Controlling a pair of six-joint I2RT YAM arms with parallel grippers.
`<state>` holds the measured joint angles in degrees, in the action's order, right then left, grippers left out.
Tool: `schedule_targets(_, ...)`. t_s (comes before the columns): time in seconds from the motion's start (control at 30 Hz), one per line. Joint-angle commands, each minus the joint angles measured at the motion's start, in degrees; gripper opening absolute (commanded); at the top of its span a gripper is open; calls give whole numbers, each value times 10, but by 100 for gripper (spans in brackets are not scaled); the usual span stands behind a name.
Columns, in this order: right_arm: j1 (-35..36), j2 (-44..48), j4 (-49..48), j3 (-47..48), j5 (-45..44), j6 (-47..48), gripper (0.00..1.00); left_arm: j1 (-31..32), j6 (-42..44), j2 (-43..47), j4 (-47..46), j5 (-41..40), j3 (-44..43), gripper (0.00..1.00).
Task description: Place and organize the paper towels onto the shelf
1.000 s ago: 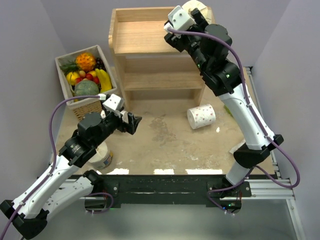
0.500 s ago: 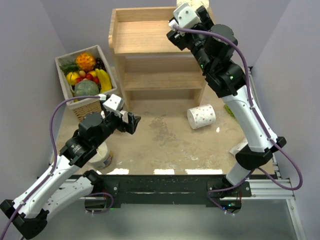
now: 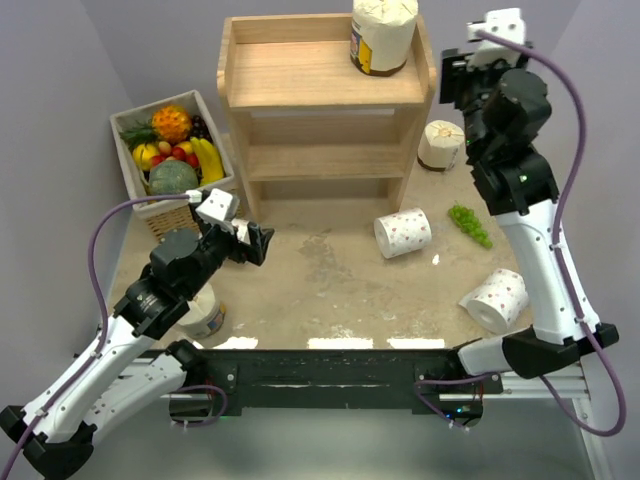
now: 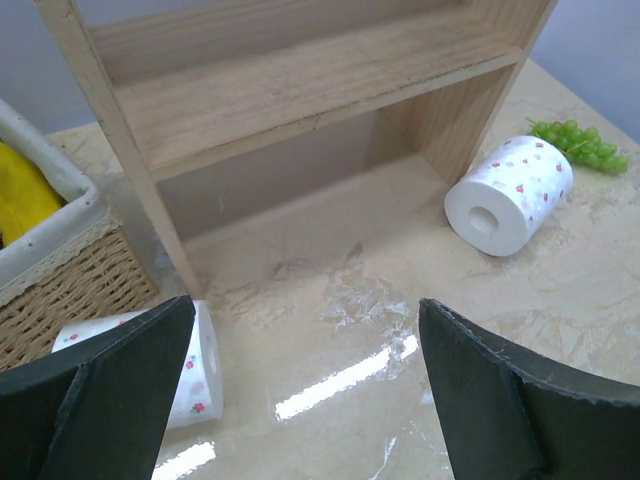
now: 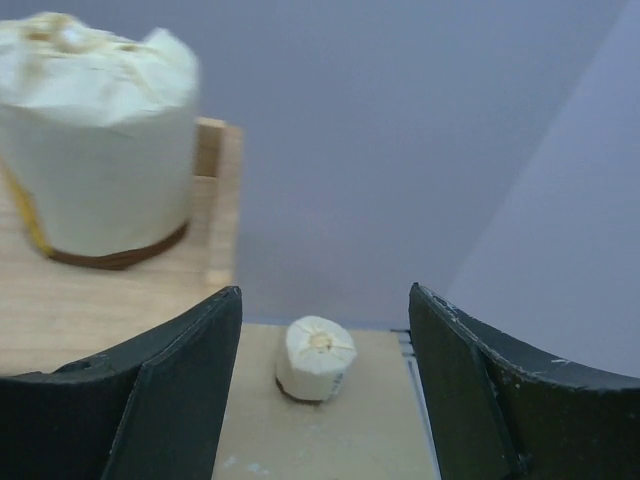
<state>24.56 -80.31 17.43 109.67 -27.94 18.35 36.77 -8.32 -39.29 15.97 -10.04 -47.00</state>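
Observation:
The wooden shelf (image 3: 300, 75) stands at the back. One cream-wrapped paper towel roll (image 3: 383, 35) stands upright on the right end of its top board and also shows in the right wrist view (image 5: 95, 160). My right gripper (image 3: 452, 80) is open and empty to the right of the shelf, above a second cream roll (image 3: 441, 145) standing on the table (image 5: 318, 358). My left gripper (image 3: 258, 243) is open and empty, low, facing the shelf (image 4: 300, 90). White dotted rolls lie at the middle (image 3: 403, 232) (image 4: 510, 195), at the right (image 3: 497, 297) and beside the basket (image 4: 190, 370). A third cream roll (image 3: 205, 315) stands under my left arm.
A wicker fruit basket (image 3: 150, 205) stands left of the shelf, its corner in the left wrist view (image 4: 60, 270). Green grapes (image 3: 468, 225) lie right of the middle roll. Both lower shelf tiers are bare. Grey walls enclose the table on three sides.
My right gripper moved away from the cream roll on the top board and swung off to the right of the shelf. My left arm shifted slightly left.

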Motion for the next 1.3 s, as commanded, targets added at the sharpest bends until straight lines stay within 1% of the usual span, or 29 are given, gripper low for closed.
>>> schedule_targets(0.0,-84,10,14,-15,-20,-148,70,0,6,9,-17,-20,1,100)
schedule_targets(0.03,-118,6,23,-16,-12,-166,70,-1,6,11,-19,-22,0,100)
schedule_targets(0.07,-136,0,27,-16,3,-202,70,0,6,11,-18,-23,2,100)
schedule_targets(0.1,-156,-22,33,-12,18,-218,71,-1,6,13,-18,-26,2,100)
schedule_targets(0.13,-199,-35,60,-4,31,-238,71,0,5,13,-18,-27,1,100)
schedule_targets(0.17,-217,-56,76,21,46,-274,70,0,5,13,-16,-28,1,100)
schedule_targets(0.2,-234,-75,93,37,73,-287,70,0,4,13,-16,-28,0,100)
schedule_targets(0.23,-257,-119,129,55,82,-299,69,0,4,14,-16,-29,0,100)
schedule_targets(0.27,-266,-141,145,91,91,-323,69,-1,3,14,-17,-30,0,100)
schedule_targets(0.3,-270,-161,161,108,104,-333,69,-1,3,15,-16,-30,0,100)
schedule_targets(0.33,-274,-200,181,122,108,-342,70,0,3,15,-17,-30,1,100)
schedule_targets(0.37,-275,-216,183,137,112,-350,71,0,3,14,-17,-31,1,100)
schedule_targets(0.5,-280,-284,166,144,141,-386,74,0,1,11,-15,-35,-2,100)
schedule_targets(0.57,-282,-316,138,137,170,-409,78,0,1,12,-16,-33,-1,100)
schedule_targets(0.63,-283,-338,104,130,182,-422,79,0,1,11,-17,-32,-1,100)
schedule_targets(0.77,-283,-394,69,136,173,-470,79,0,4,4,-19,-26,-3,100)
schedule_targets(0.87,-283,-432,37,140,164,-484,79,0,4,1,-16,-24,-3,100)
schedule_targets(0.9,-284,-452,37,147,151,-484,79,0,4,0,-18,-25,-2,100)
schedule_targets(1.03,-287,-495,39,173,146,-481,78,-1,4,-1,-19,-29,-1,100)
schedule_targets(1.27,-290,-515,25,158,125,-451,78,0,5,-11,-19,-31,-1,100)
